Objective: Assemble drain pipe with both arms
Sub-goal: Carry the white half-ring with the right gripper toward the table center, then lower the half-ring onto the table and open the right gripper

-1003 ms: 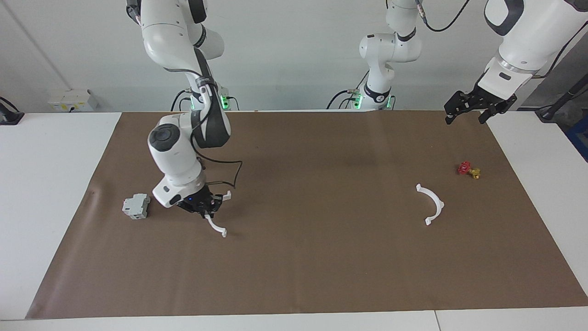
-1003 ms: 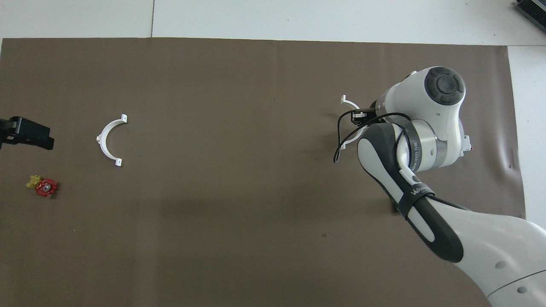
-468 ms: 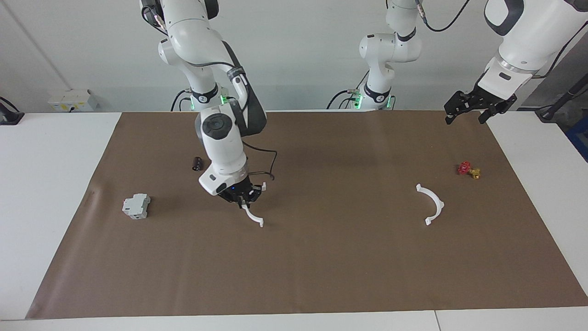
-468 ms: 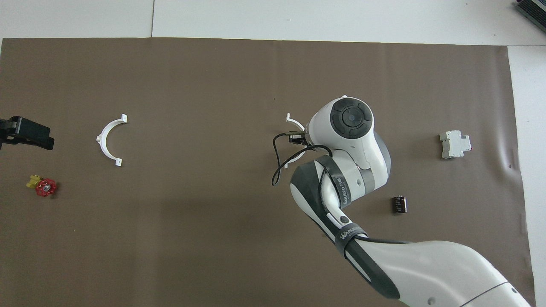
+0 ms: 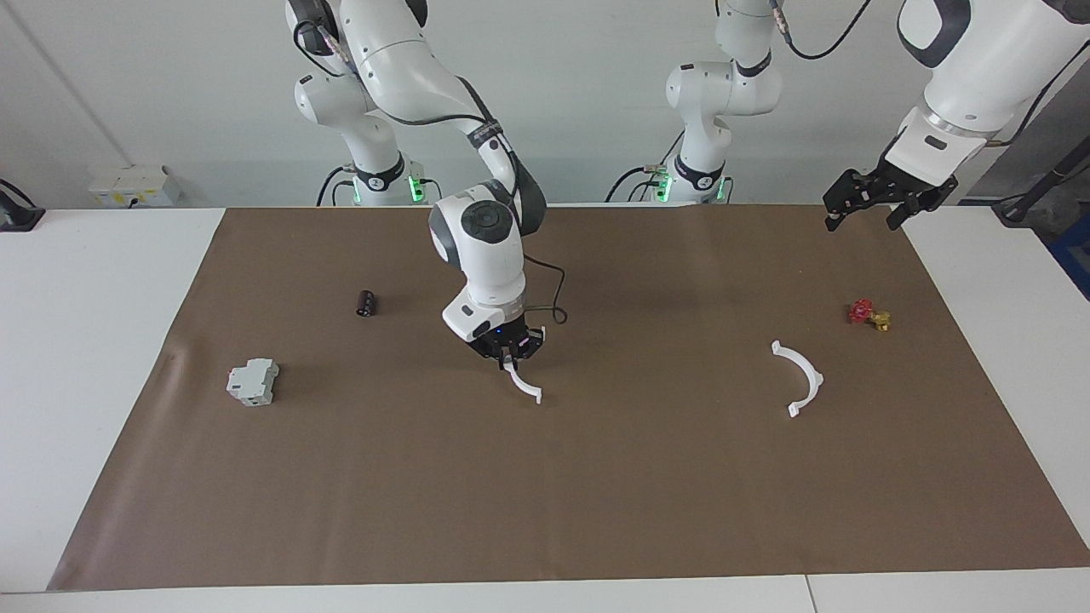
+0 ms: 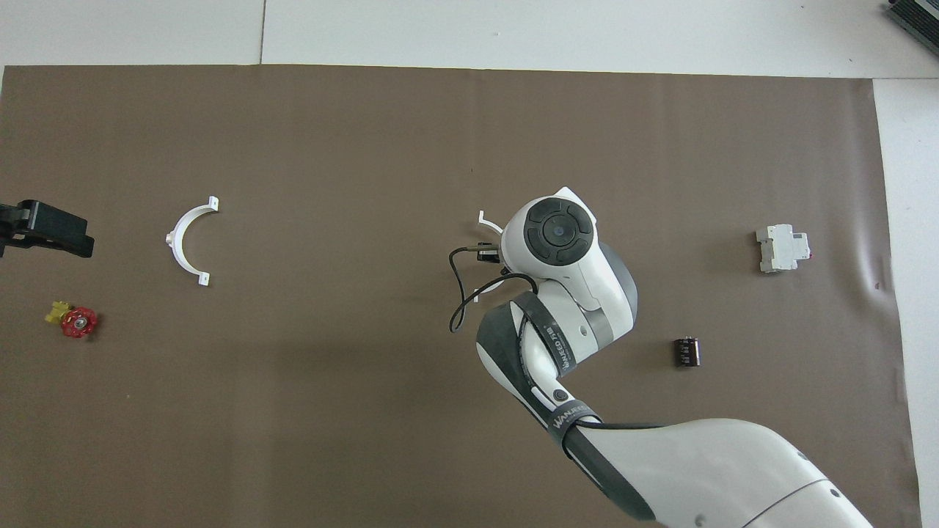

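Facing view: my right gripper (image 5: 509, 355) clamps one white half-ring (image 5: 523, 384) above the brown mat (image 5: 596, 477); my left gripper (image 5: 864, 206) waits, fingers spread, empty.

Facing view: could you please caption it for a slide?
Right gripper carries one half-ring over the mat; left gripper waits.

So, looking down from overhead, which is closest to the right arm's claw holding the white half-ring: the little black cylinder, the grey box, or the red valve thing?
From the right claw holding its half-ring:
1. Black cylinder, toward the right arm's end and nearer the robots.
2. Grey box, closer still to that end of the table.
3. Red valve piece, at the left arm's end, below the waiting left claw.
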Robot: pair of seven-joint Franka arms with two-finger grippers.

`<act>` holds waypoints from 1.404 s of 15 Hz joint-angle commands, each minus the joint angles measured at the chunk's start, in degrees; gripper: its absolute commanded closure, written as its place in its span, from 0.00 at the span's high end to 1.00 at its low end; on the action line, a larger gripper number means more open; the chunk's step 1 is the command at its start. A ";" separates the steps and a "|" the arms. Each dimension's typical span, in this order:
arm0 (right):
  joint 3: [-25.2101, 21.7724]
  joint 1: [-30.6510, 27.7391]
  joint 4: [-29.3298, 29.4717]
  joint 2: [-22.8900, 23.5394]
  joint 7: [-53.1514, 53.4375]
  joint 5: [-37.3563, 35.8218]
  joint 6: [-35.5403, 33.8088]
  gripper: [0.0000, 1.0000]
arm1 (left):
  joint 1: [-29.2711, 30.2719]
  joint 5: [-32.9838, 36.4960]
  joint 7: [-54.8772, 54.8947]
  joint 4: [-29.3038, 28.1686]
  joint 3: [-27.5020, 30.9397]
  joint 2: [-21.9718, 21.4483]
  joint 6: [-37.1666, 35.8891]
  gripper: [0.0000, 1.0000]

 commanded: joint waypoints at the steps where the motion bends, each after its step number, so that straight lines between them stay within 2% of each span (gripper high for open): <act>1: -0.03 0.96 -1.19 0.14 -0.55 -2.01 1.74 0.00 | -0.86 -0.78 -0.45 -0.16 0.94 0.03 0.58 1.00; 9: 0.06 4.30 -0.75 1.02 2.67 -1.04 3.85 0.00 | -0.78 -0.60 -0.36 -0.16 0.94 -0.06 0.50 1.00; 19: 0.06 4.30 -0.92 2.78 2.96 -1.21 6.23 0.00 | -0.86 -0.51 -0.36 -0.16 0.94 0.03 0.41 1.00; 20: 0.06 4.39 -0.66 2.78 2.87 -1.30 5.88 0.12 | -0.86 -0.51 -0.36 -0.16 0.94 0.03 0.50 1.00; 21: 0.06 4.48 -0.49 2.60 2.96 -1.30 5.44 0.52 | -0.86 -0.51 -0.36 -0.16 0.94 0.03 0.50 1.00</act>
